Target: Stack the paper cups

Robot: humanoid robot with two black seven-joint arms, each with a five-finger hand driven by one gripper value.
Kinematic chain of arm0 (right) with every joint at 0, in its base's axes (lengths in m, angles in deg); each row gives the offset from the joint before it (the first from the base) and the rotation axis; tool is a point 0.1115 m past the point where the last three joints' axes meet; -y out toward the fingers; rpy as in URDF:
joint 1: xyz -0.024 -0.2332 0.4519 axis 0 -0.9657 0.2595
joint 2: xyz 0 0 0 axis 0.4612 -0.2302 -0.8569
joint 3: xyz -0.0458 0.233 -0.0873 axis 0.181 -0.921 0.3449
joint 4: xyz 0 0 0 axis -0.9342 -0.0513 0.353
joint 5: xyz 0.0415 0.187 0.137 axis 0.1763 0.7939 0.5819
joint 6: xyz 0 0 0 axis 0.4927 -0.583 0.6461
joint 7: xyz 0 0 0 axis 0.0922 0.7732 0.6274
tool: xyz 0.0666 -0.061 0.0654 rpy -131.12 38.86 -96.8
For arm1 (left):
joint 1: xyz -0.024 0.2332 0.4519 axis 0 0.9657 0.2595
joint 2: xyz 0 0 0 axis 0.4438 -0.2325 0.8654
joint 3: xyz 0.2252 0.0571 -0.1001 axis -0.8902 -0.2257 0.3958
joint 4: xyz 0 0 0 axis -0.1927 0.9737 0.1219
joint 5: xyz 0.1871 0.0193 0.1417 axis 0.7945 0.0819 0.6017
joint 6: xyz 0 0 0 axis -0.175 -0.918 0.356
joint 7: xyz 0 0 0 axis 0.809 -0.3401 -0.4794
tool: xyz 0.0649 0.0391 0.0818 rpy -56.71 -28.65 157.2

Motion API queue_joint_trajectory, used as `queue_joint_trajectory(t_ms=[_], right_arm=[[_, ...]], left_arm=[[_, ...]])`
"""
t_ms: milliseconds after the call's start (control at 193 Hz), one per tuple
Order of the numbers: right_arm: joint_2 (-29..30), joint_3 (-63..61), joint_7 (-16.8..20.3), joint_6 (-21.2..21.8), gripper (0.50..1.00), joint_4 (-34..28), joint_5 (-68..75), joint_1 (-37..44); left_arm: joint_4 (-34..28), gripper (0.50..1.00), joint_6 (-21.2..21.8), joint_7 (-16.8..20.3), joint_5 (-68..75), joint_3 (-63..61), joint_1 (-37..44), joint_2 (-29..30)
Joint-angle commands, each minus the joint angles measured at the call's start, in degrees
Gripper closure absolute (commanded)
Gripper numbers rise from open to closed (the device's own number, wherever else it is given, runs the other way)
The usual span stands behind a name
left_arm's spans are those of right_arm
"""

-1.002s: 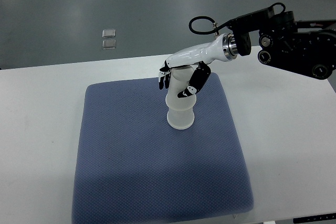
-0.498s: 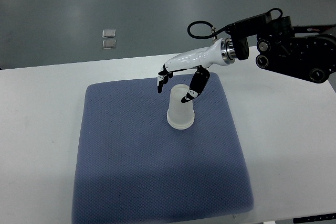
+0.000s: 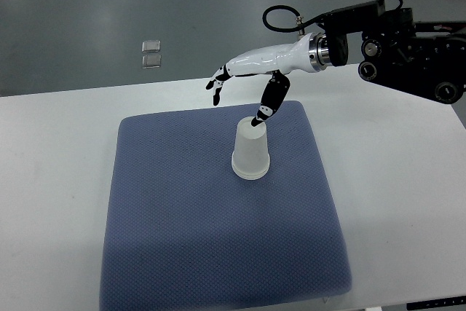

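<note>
- My right hand (image 3: 244,85) hovers above centre frame, fingers spread, holding nothing.
- Paper cups (image 3: 251,154) stand upside down, stacked, mid-frame on the blue mat (image 3: 182,238).
- Likely light, thin-walled, crushable; grip the sidewall gently, near the top.

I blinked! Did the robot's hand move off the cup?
Yes. The right hand let go and rose toward the blue mat's far edge; the cup stack stayed put.

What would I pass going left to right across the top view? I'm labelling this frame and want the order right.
Bare white table → blue mat → upside-down paper cup stack → right hand, open above and behind the cup, → black arm joint at the right edge.
</note>
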State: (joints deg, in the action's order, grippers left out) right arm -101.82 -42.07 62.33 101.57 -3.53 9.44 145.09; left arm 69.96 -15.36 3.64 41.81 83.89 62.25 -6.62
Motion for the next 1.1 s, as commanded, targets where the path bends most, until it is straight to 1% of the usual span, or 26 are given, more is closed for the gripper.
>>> queue_joint_trajectory(t_ms=[0,228,363,452,670,758,836,935,1095], right_arm=[[0.0,-4.1,0.0,0.1,0.589,1.6,2.5,-1.2],[1.4,-11.5,0.1,0.1,0.589,9.4,18.2,-5.5],[4.1,-15.6,0.1,0.0,0.589,15.2,29.1,-7.8],[4.7,-17.9,0.1,0.0,0.589,18.4,36.2,-9.4],[4.8,-19.0,0.1,-0.5,0.589,25.3,54.9,-13.6],[4.8,-19.0,0.1,-2.7,0.589,27.1,60.7,-16.5],[4.8,-19.1,0.1,-3.5,0.589,27.4,65.2,-18.5],[4.8,-19.1,0.2,-3.6,0.589,27.4,72.1,-20.8],[4.8,-19.1,0.1,-3.6,0.589,27.3,81.5,-22.3]], left_arm=[[0.0,0.500,0.0,0.0,0.0,0.0,0.0,0.0],[0.0,0.500,0.0,0.0,0.0,0.0,0.0,0.0],[0.0,0.500,0.0,0.0,0.0,0.0,0.0,0.0],[0.0,0.500,0.0,0.0,0.0,0.0,0.0,0.0],[0.0,0.500,0.0,0.0,0.0,0.0,0.0,0.0],[0.0,0.500,0.0,0.0,0.0,0.0,0.0,0.0],[0.0,0.500,0.0,0.0,0.0,0.0,0.0,0.0],[0.0,0.500,0.0,0.0,0.0,0.0,0.0,0.0],[0.0,0.500,0.0,0.0,0.0,0.1,0.0,0.0]])
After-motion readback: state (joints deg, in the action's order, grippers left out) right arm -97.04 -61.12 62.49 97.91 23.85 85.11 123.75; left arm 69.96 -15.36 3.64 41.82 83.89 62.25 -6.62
